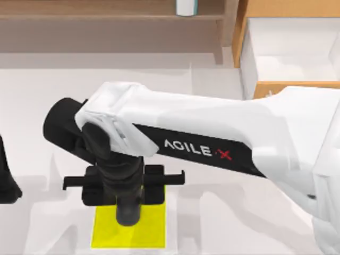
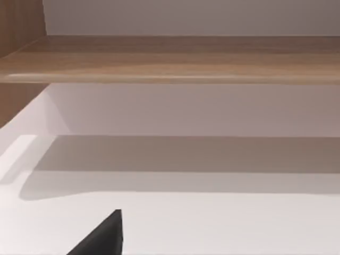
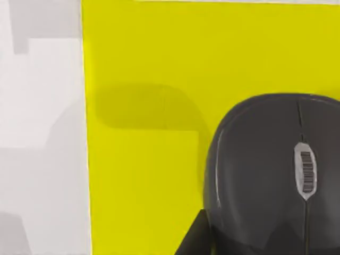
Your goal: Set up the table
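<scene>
The white table (image 1: 32,101) spans the whole view. On it, near the front edge left of centre, lies a yellow mat (image 1: 106,234). My right arm reaches across, and its gripper (image 1: 127,212) points straight down over the mat. In the right wrist view a dark grey mouse (image 3: 265,175) with a scroll wheel sits over the yellow mat (image 3: 143,64). One black fingertip (image 3: 197,234) presses against its side, so the gripper looks shut on the mouse. I cannot tell whether the mouse rests on the mat or hangs just above it. My left arm (image 1: 6,175) stays parked at the left edge.
A light-brown wooden shelf (image 1: 106,16) runs along the back, with a white cylinder (image 1: 186,6) standing on it. An orange-brown drawer cabinet (image 1: 292,87) with a white inside stands open at the back right. The left wrist view faces the shelf (image 2: 170,58).
</scene>
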